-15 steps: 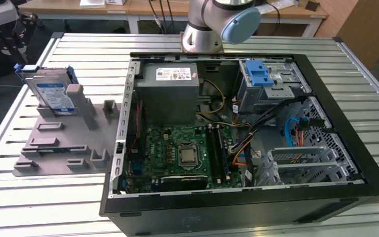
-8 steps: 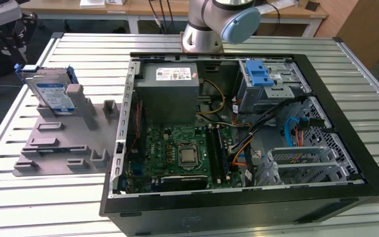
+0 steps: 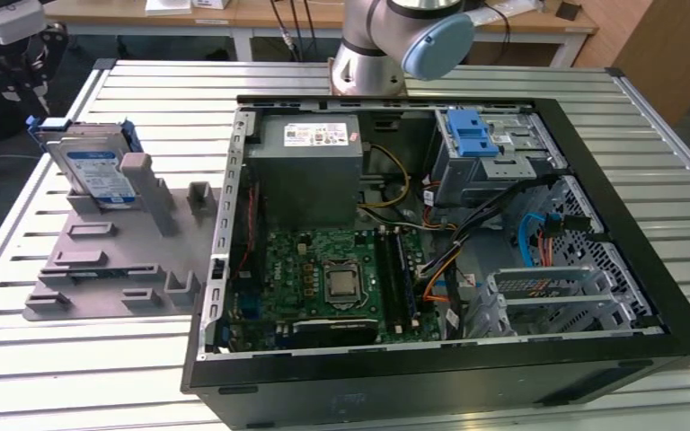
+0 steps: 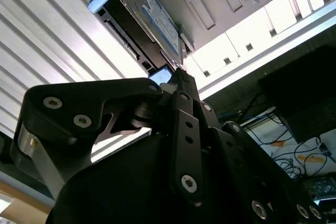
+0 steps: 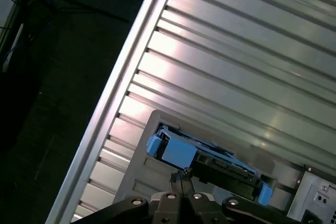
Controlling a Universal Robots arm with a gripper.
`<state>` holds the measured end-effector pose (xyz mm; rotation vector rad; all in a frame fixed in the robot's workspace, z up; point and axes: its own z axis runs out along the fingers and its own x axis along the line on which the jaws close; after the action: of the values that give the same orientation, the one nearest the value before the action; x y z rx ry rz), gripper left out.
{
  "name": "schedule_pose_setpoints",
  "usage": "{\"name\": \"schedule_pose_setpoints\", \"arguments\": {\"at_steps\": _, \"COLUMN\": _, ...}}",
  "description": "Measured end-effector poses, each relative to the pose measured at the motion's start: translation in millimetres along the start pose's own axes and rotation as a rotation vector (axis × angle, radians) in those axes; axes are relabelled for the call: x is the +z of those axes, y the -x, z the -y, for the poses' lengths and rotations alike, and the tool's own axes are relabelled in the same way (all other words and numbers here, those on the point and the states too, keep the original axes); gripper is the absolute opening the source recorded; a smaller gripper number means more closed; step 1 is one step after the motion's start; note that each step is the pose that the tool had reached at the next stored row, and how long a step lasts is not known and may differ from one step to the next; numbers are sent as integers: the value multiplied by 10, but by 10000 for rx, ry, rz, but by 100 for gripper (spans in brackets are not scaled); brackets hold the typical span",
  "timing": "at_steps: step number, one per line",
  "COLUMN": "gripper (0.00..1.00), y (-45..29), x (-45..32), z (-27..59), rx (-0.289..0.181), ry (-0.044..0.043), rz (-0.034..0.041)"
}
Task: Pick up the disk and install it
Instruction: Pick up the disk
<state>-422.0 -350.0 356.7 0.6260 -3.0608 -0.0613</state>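
Presently at the approach stage of the pick-up. Gripper (image 5: 181, 176) poised over the disk (image 3: 91, 166) and apart from it, fingertips drawn together to a narrow point with nothing between them, as in both wrist views. Disk propped in a slot of the grey fixture (image 3: 105, 269) on the slatted table (image 3: 69, 377), at nine o'clock from the open computer case (image 3: 632, 350) in the exterior view, well apart from the grey cage (image 3: 477, 144) with the blue latch at one o'clock inside that case. Long axis near upright, leaning back slightly; labelled face turned toward about five o'clock; connector end apparently uppermost, facing the gripper, with blue side rails (image 5: 173, 149) at either end of that top edge. Judged good practice: spread the fingers wider than the thin dimension, centre them between the rails, square them to the flat faces, descend along the lean, close on metal rather than plastic. Likely risk: tipping the disk out of its slot through an off-centre touch.
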Motion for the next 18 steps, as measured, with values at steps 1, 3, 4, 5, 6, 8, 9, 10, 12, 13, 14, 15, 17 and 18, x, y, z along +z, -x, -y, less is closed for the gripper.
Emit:
{"name": "schedule_pose_setpoints", "arguments": {"at_steps": 1, "gripper": 11, "y": 0, "x": 0, "z": 0, "rx": -86, "ry": -1, "rz": -4}}
{"name": "schedule_pose_setpoints", "arguments": {"at_steps": 3, "gripper": 11, "y": 0, "x": 0, "z": 0, "rx": -258, "ry": -2, "rz": -11}}
{"name": "schedule_pose_setpoints", "arguments": {"at_steps": 4, "gripper": 11, "y": 0, "x": -1, "z": 0, "rx": -344, "ry": -3, "rz": -16}}
{"name": "schedule_pose_setpoints", "arguments": {"at_steps": 5, "gripper": 11, "y": 0, "x": 0, "z": 0, "rx": -427, "ry": -4, "rz": -18}}
{"name": "schedule_pose_setpoints", "arguments": {"at_steps": 6, "gripper": 11, "y": 0, "x": 0, "z": 0, "rx": -511, "ry": -4, "rz": -22}}
{"name": "schedule_pose_setpoints", "arguments": {"at_steps": 8, "gripper": 11, "y": 0, "x": 0, "z": 0, "rx": -705, "ry": -6, "rz": -30}}
{"name": "schedule_pose_setpoints", "arguments": {"at_steps": 9, "gripper": 11, "y": 0, "x": 0, "z": 0, "rx": -801, "ry": -7, "rz": -34}}
{"name": "schedule_pose_setpoints", "arguments": {"at_steps": 10, "gripper": 11, "y": 0, "x": 0, "z": 0, "rx": -895, "ry": -8, "rz": -37}}
{"name": "schedule_pose_setpoints", "arguments": {"at_steps": 12, "gripper": 11, "y": 0, "x": 0, "z": 0, "rx": -1086, "ry": -9, "rz": -45}}
{"name": "schedule_pose_setpoints", "arguments": {"at_steps": 13, "gripper": 11, "y": 0, "x": 0, "z": 0, "rx": -1178, "ry": -10, "rz": -50}}
{"name": "schedule_pose_setpoints", "arguments": {"at_steps": 14, "gripper": 11, "y": 0, "x": 0, "z": 0, "rx": -1273, "ry": -11, "rz": -54}}
{"name": "schedule_pose_setpoints", "arguments": {"at_steps": 15, "gripper": 11, "y": 0, "x": 0, "z": 0, "rx": -1374, "ry": -12, "rz": -58}}
{"name": "schedule_pose_setpoints", "arguments": {"at_steps": 17, "gripper": 11, "y": 0, "x": 0, "z": 0, "rx": -1558, "ry": -13, "rz": -66}}
{"name": "schedule_pose_setpoints", "arguments": {"at_steps": 18, "gripper": 11, "y": 0, "x": 0, "z": 0, "rx": -1657, "ry": -14, "rz": -70}}
